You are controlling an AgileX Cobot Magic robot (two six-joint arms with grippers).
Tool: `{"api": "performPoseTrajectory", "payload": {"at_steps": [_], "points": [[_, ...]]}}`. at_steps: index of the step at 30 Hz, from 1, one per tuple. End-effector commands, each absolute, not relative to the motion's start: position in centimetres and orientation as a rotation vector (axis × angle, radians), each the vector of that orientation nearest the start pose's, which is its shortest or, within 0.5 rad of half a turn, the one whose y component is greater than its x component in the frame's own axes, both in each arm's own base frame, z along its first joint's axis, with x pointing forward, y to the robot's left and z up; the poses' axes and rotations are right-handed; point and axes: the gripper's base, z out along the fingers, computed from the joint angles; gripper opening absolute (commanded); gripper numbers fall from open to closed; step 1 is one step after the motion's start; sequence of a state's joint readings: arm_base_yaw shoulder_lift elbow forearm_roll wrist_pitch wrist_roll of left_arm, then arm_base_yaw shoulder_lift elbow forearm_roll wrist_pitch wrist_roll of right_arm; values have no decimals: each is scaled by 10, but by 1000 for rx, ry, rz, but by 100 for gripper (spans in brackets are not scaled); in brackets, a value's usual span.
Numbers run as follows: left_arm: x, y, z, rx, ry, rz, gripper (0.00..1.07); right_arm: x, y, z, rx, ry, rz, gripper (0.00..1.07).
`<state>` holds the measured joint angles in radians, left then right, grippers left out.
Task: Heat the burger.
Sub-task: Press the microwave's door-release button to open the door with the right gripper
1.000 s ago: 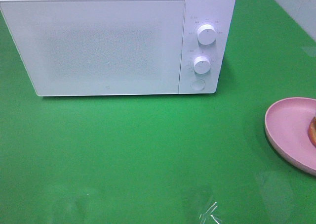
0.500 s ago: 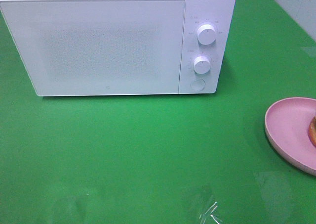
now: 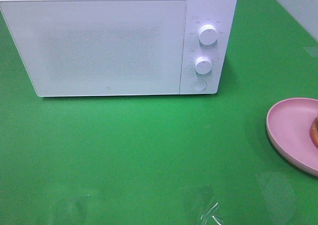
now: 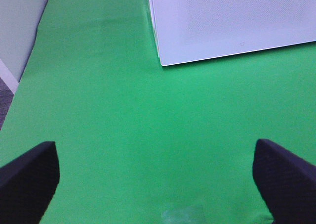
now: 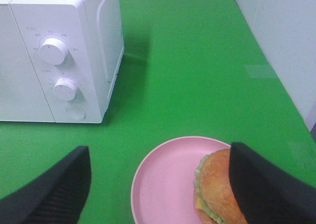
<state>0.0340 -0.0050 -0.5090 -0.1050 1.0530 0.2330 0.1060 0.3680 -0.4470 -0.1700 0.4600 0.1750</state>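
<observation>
1. Green worktop: carries everything in view; patch of clear tape or film at the near edge.
2. White microwave: at the rear of the worktop, left of centre in the high view, door shut, control panel on its right side.
3. Round pink plate: flat on the worktop at the right edge of the high view, well apart from the microwave, partly cut off by the frame.
4. Left tool: fingers spread wide, nothing between them, over bare green worktop near the microwave's front left corner.
5. Right tool: fingers wide apart, gripping nothing, poised over the plate; one dark finger covers part of the burger in the wrist view.
6. Burger: on the plate, off-centre toward the side away from the microwave; glossy bun on top, lettuce and cheese edges showing.
7. Two round knobs, upper and lower, stacked on the panel.
8. Round button: just below the lower knob.
</observation>
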Motion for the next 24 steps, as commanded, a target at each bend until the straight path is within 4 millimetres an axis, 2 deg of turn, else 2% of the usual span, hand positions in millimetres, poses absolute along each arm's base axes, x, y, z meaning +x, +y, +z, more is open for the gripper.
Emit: {"api": "performPoseTrajectory", "payload": {"at_steps": [1, 13, 17, 19, 24], "points": [[-10, -9, 280, 197, 1978, 42, 100, 98, 5, 293, -39, 1835, 38, 73], [-10, -9, 280, 197, 1978, 42, 100, 129, 11, 289, -65, 1822, 62, 73], [-10, -9, 280, 197, 1978, 42, 100, 142, 14, 289, -77, 1787, 78, 73], [-10, -9, 280, 197, 1978, 42, 100, 156, 18, 287, -89, 1761, 95, 73], [-10, -9, 280, 197, 1978, 42, 100, 170, 21, 284, -100, 1732, 113, 73]]}}
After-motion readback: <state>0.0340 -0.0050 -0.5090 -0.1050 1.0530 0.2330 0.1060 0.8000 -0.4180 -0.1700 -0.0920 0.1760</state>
